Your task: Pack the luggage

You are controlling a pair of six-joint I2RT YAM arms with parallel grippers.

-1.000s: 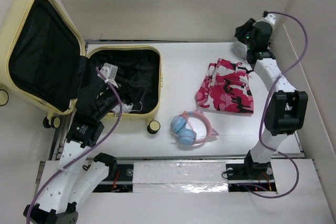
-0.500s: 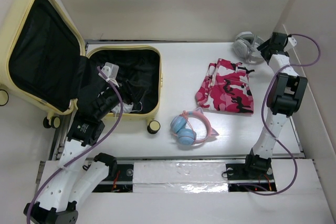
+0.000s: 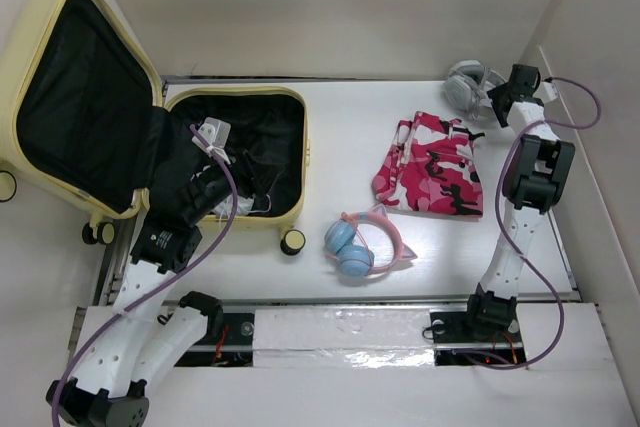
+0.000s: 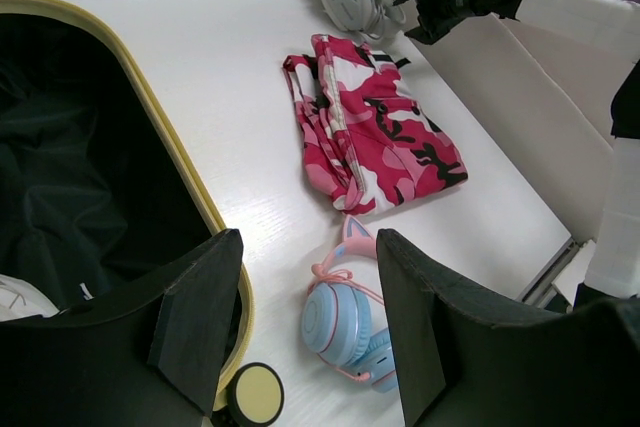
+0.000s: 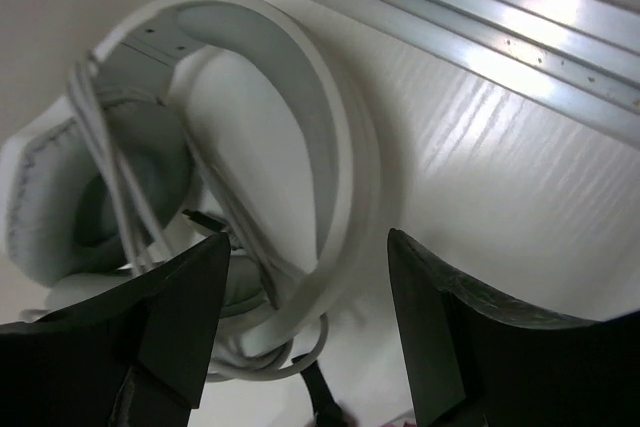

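The luggage (image 3: 304, 152) lies open at the counter's (image 3: 350, 117) far left, long axis near-to-far, wheels nearward; the left claw (image 4: 308, 267) hovers half-spread and empty over it, and the outstretched right claw (image 5: 305, 277) gapes empty above white headphones (image 5: 325, 107).

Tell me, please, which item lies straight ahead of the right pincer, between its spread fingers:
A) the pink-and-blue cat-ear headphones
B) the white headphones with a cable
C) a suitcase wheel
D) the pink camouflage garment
B: the right wrist view shows the white headphones on the table just beyond the right pincer, whose fingers stand apart on either side of the headband without closing on it.
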